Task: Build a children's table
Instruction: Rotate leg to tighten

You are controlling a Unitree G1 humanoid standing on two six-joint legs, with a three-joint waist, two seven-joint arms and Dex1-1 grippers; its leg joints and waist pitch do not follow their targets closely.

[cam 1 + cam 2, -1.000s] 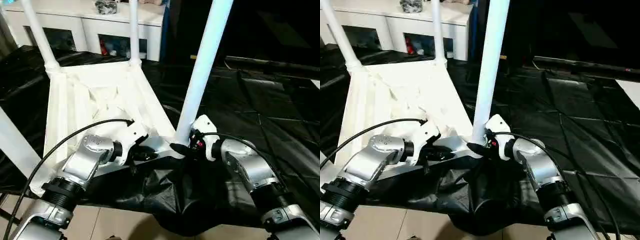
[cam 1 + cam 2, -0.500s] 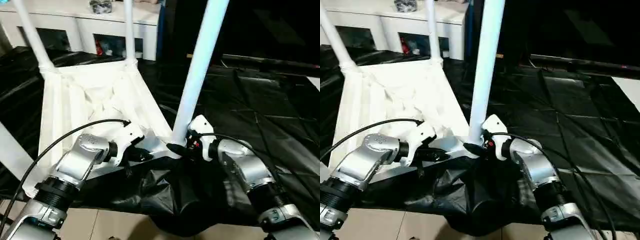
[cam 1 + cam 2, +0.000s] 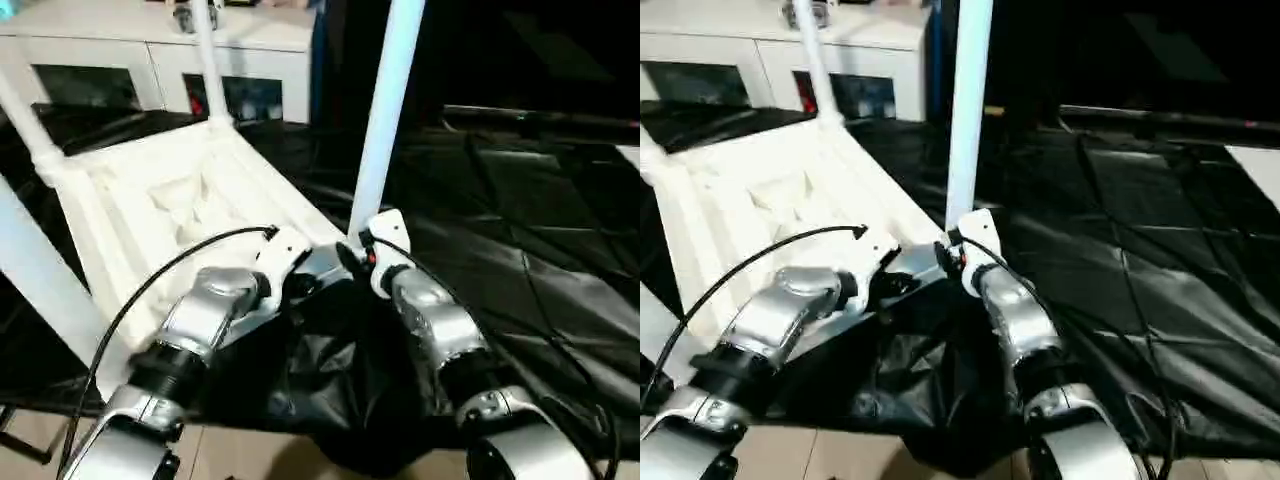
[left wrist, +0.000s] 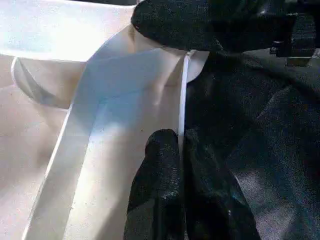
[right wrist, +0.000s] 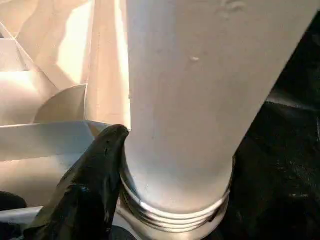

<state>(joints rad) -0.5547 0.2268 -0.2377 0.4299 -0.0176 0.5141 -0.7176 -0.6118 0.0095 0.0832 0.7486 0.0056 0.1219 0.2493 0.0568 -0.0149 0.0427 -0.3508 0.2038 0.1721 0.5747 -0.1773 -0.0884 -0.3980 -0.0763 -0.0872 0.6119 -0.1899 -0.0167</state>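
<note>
Table (image 3: pixel 160 200) upturned, leg (image 3: pixel 383 110) gripped at socket

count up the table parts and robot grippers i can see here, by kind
white legs standing up from the tabletop: 4 (near right, far right, far left, near left)
white tabletop, ribbed underside up: 1
grippers: 2 (left gripper, right gripper)
total: 7

Upright leg (image 3: pixel 383 110) beside open black sheet (image 3: pixel 520 230)
</note>
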